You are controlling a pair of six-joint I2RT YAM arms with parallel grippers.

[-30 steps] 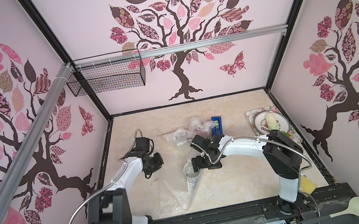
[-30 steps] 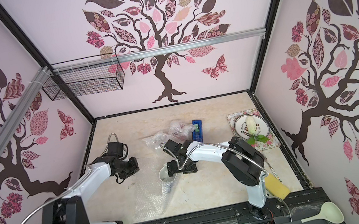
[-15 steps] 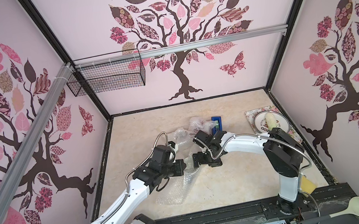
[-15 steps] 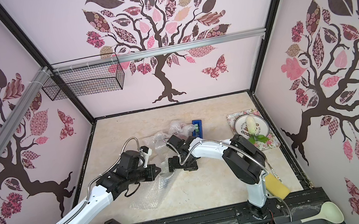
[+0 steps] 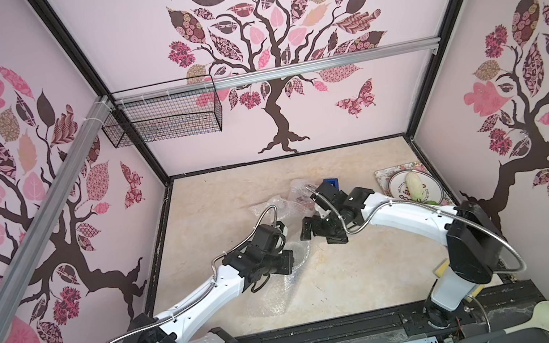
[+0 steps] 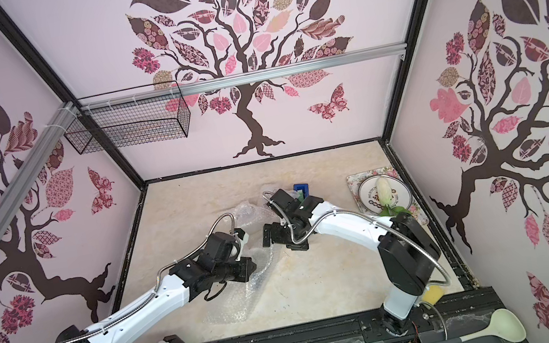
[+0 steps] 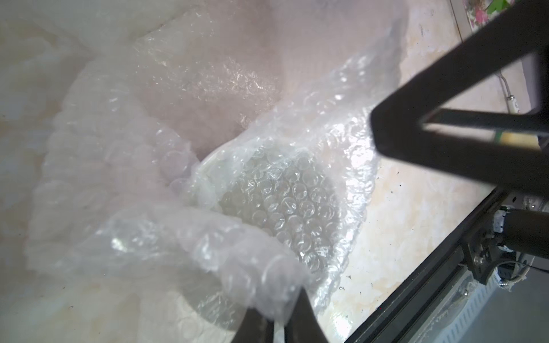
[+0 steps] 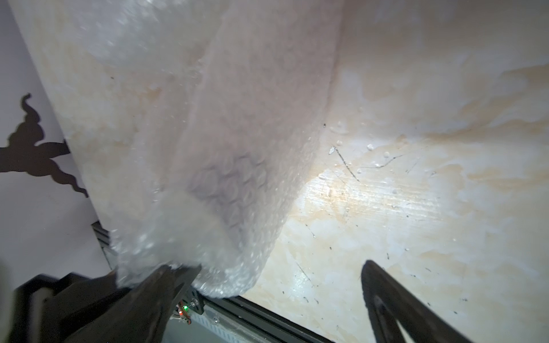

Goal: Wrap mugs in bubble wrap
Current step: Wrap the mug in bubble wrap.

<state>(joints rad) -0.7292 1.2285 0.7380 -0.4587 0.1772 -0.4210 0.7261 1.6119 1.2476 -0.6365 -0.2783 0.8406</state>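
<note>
On the table (image 5: 378,268), the bubble wrap (image 5: 275,296) covers a pale mug (image 7: 219,95) lying just ahead of the left gripper (image 7: 279,314), whose jaws seem pinched on the sheet's edge. The right gripper (image 8: 276,291) stands wide apart and empty, one finger just beside the wrapped mug.

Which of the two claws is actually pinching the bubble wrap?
The left claw: its fingers are almost together, with an edge of the bubble wrap caught between them. The right claw stands wide open.
</note>
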